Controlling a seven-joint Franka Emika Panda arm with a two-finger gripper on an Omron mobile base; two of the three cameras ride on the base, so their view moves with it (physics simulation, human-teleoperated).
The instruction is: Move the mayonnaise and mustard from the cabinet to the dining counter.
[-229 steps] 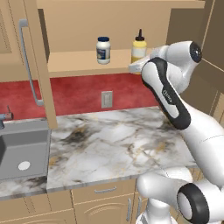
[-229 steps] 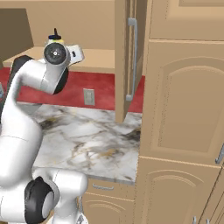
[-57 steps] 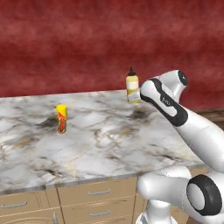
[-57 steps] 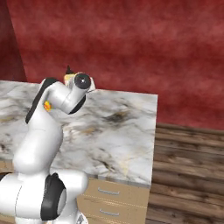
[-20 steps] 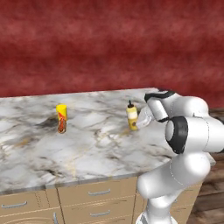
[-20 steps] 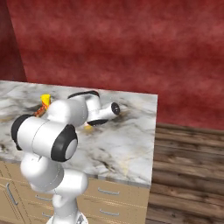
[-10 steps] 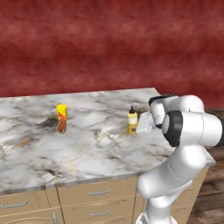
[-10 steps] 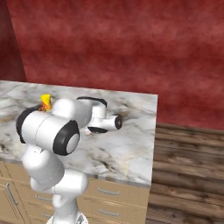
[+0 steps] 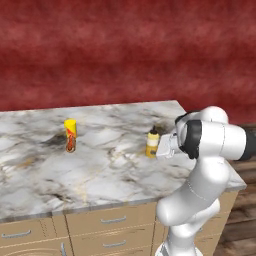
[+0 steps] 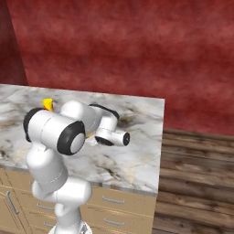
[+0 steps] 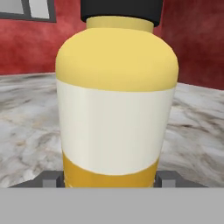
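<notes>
The mustard [image 9: 152,143] is held upright over the dining counter [image 9: 100,175], hand [image 9: 163,147] around it.

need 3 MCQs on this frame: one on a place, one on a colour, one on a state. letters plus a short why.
1. Where is the mustard bottle?
A. above the marble counter
B. on the wooden floor
C. inside a drawer

2. What colour is the cap of the small tube?
A. black
B. yellow
C. blue

3. How is the mustard bottle held?
A. lying on its side
B. upside down
C. upright

Answers:
1 A: its base is still above the veined slab near the right end.
2 B: a yellow cap tops the red-orange body.
3 C: the black nozzle points up, with the tool holding the bottle.
</notes>
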